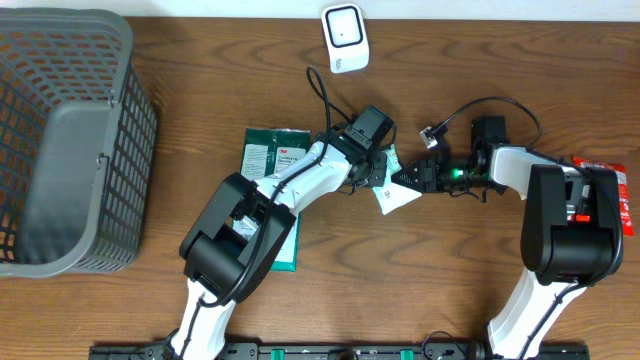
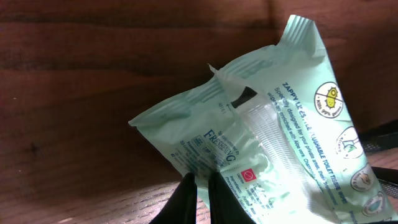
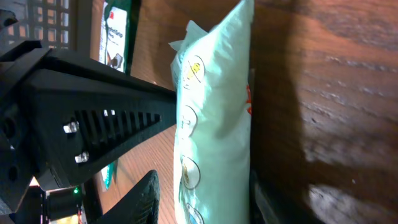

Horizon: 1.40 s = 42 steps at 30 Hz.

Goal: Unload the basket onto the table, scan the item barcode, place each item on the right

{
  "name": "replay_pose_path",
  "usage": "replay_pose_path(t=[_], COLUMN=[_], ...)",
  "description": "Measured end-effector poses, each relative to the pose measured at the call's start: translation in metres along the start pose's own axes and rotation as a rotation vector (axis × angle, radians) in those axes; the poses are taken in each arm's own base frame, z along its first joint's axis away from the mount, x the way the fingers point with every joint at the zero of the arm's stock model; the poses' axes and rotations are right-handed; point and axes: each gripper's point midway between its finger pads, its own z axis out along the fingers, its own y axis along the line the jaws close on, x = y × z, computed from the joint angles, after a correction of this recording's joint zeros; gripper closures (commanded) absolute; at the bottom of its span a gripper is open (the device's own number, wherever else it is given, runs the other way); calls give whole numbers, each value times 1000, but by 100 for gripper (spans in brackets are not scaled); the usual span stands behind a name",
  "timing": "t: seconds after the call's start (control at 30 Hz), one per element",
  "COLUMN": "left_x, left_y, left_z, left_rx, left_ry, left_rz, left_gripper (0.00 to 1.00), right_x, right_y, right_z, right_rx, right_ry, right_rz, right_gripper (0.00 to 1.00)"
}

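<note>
from above, my arms cover most of the wipes packet (image 1: 393, 197) at mid-table, and its small print blurs up close. my left gripper (image 2: 200, 186) is pinched tight on its lower edge. my right gripper (image 1: 412, 180) straddles it, one finger (image 3: 124, 118) touching it, but whether it is clamped i cannot tell. the grey basket (image 1: 135, 150) stands well apart, far left.

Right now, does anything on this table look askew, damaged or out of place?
Nothing spilled or torn. One oddity: the pale green wipes pack is tilted and creased where the left claw pinches its edge, while the right claw straddles its other side. The white scanner lies well apart from it.
</note>
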Motion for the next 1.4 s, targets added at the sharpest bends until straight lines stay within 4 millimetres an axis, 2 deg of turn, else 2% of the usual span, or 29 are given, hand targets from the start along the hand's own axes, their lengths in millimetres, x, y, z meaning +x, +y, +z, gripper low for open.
replay_pose_path(t=[0.1,0.2,0.27,0.33,0.4,0.6,0.73,0.8,0.9,0.97,1.0,1.13,1.23,1.4], left_x=[0,0,1,1,1,0,0,0,1,1,1,1,0,-1], left_y=[0,0,1,0,0,0,0,0,0,1,1,5,6,8], left_z=[0,0,0,0,0,0,0,0,0,0,0,2,2,2], left_rx=[-1,-1,-2,-2,-2,-2,-2,-2,-2,-3,-6,-14,-18,-35], left_ry=[0,1,3,3,3,2,3,3,3,4,3,6,5,-5], left_rz=[0,0,0,0,0,0,0,0,0,0,1,21,37,53], left_gripper=[90,89,90,90,90,90,89,89,88,83,76,73,72,72], right_x=[-2,-2,-2,-3,-6,-20,-22,-21,-13,-7,-3,9,18,31], right_y=[2,2,2,2,2,2,2,3,4,4,4,6,9,19], right_z=[2,3,3,3,3,2,3,6,12,15,17,18,21,28], right_rx=[-4,-5,-5,-6,-9,-9,-6,0,15,26,30,28,21,4], right_ry=[-4,-5,-5,-9,-19,-64,-70,-62,-28,-3,12,55,88,141], right_rz=[-18,-27,-27,-34,-54,-125,-139,-141,-129,-113,-100,-47,-12,33], right_gripper=[68,69,65,55,52,51,50,55,67,69,69,77,76,66])
